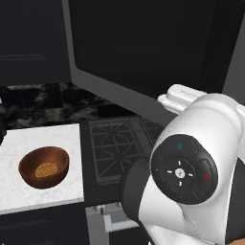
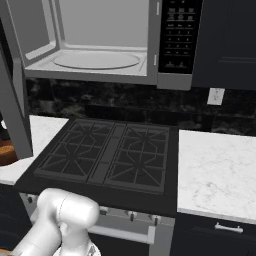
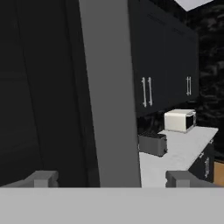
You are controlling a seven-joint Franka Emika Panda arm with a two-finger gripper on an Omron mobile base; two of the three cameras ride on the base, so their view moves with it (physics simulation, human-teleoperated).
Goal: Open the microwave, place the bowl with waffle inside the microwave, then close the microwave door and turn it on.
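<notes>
The microwave (image 2: 100, 76) hangs over the stove with its pale grey interior exposed and its black button panel (image 2: 180, 35) at the right. The microwave door (image 1: 143, 43) is swung wide open toward me; its grey border (image 3: 109, 87) runs upright through the hand view, dark glass to its left. My gripper (image 3: 113, 179) is open close in front of that border, fingertips (image 3: 41, 178) wide apart and holding nothing. The reddish-brown bowl (image 1: 28, 179) sits on the white counter (image 1: 43, 139) left of the stove, with the waffle (image 1: 46, 170) lying flat inside it.
A black gas stove (image 2: 110, 150) lies below the microwave, with more white counter (image 2: 220, 170) to its right. Dark cabinets (image 3: 166, 65) line the wall. A toaster (image 3: 152, 144) and a small white appliance (image 3: 179, 120) stand on a far counter.
</notes>
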